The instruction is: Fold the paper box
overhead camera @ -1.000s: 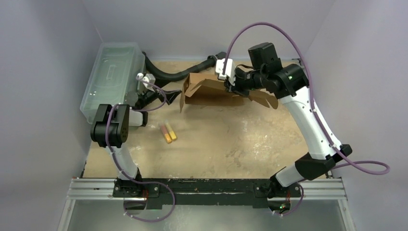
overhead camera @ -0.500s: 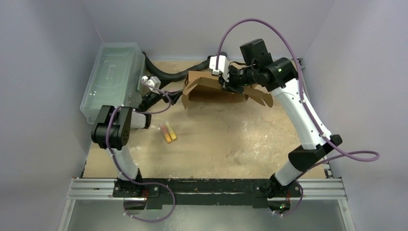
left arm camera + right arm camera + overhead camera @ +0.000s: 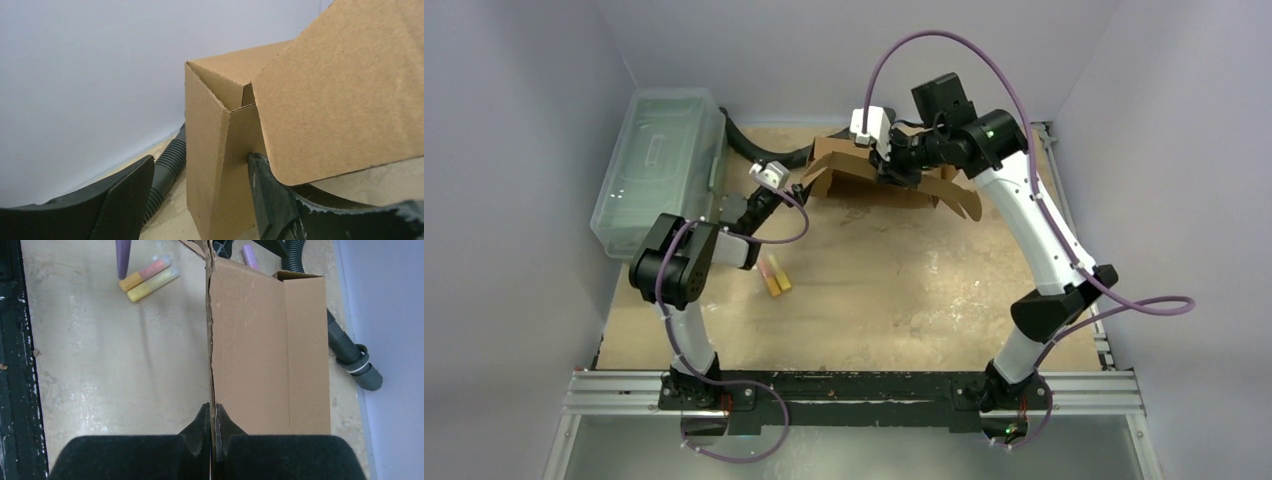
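Nearest the camera, the rail (image 3: 854, 392) carried both arm bases at the table's (image 3: 874, 300) front edge. Beyond it, on the left half of the sandy top, two markers (image 3: 773, 277) lay side by side and touching, one orange, one yellow, well apart from everything else.

The left arm bent up from its base and reached forward and to the right, toward the left end of the box (image 3: 924, 192). The left gripper (image 3: 200, 167) stood with its jaws spread wide. In the left wrist view an upright corner of the box rose between the two fingers (image 3: 125, 200). The left finger was clear of the cardboard, and the right one was just beside the wall, under a rounded flap that hung over it. Whether that finger touched the cardboard could not be told.

The box sat at the far middle of the table, close to the back wall, as a brown, partly folded shape. Its side walls were raised and loose flaps splayed out to the right. Whether its underside rested on the table could not be told.

The right arm arched high from its base and came down onto the box from above. The right gripper (image 3: 214, 412) was pressed together, pinching the top edge of a raised wall of the box.

Farther left, a clear bin (image 3: 659, 165) with its lid on stood against the left wall. A black hose (image 3: 759, 152) curved from beside it along the back edge, behind the box.
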Available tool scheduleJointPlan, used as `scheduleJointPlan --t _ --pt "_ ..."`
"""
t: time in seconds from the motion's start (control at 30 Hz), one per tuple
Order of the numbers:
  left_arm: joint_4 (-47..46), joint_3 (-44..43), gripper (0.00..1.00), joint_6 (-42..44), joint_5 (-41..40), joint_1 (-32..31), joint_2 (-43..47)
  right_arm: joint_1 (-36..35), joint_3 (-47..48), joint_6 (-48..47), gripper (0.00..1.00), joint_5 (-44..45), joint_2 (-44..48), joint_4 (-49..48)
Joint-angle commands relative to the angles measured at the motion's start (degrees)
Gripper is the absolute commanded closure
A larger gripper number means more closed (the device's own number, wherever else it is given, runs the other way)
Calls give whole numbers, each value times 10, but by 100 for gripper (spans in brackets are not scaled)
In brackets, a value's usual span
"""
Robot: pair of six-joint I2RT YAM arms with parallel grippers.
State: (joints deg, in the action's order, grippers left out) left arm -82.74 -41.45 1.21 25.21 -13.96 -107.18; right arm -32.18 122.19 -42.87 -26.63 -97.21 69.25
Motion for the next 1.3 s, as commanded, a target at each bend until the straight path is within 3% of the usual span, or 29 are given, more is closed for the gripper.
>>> scheduleJointPlan --t 0.0,0.43,0.77,1.07,1.27 --pt "-39 -37 34 -6 -24 -3 -39 0 32 20 100 -43 -10 5" --pt "-89 -98 54 -47 -54 -27 -115 0 66 29 100 -62 -37 28" --pt "-86 -126 99 -39 -107 -43 -131 0 64 35 100 -63 -37 26" --pt "-101 -88 100 -65 -92 -49 -90 1 68 44 100 -44 -25 18" --pt "49 -29 100 -135 -93 -51 48 2 81 38 100 3 10 15"
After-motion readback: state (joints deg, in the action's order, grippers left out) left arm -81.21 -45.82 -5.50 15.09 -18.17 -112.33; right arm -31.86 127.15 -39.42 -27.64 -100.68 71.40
